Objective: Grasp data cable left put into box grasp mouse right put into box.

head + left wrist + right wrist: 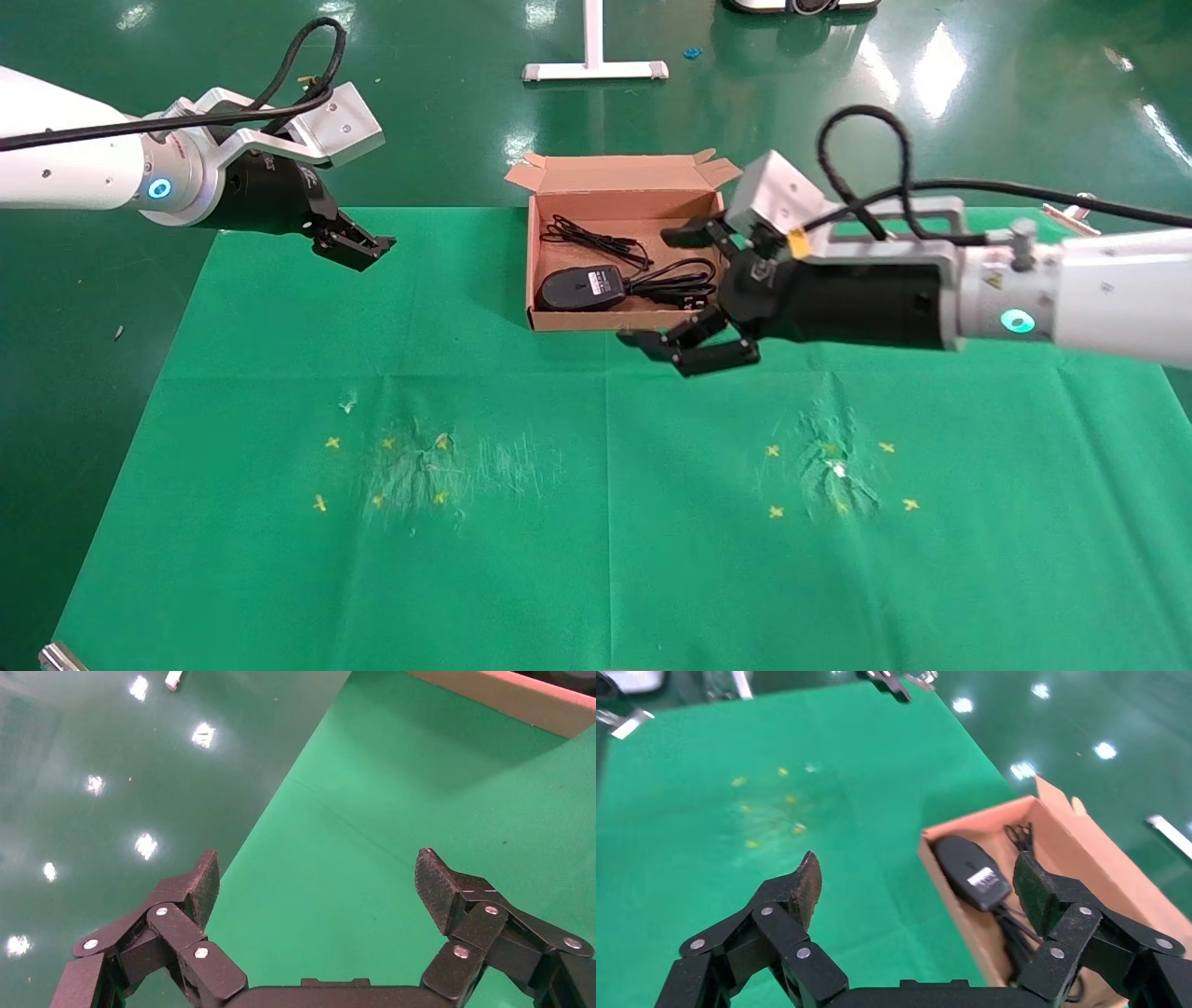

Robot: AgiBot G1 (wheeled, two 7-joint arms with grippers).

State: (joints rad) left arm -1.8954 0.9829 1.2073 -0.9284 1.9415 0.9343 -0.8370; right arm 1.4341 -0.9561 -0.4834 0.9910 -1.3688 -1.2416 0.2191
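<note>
The brown box [621, 200] stands open at the far middle of the green cloth. The black mouse [582, 287] lies in it, pale label up. The black data cable [678, 280] lies bundled beside the mouse, with a thinner wire [596, 239] behind them. My right gripper [661, 284] is open and empty, hovering over the box's right front corner. In the right wrist view my right gripper [916, 881] shows the mouse [970, 871] and box wall [951, 881] beside one finger. My left gripper [358, 244] is open and empty, raised left of the box, also in its own view [316, 881].
Yellow cross marks [332, 443] and scuffed patches [833, 466] lie on the near cloth. The cloth's left edge [267, 811] borders shiny green floor. A white stand base [594, 69] sits on the floor behind the box. The box's side [506, 695] shows in the left wrist view.
</note>
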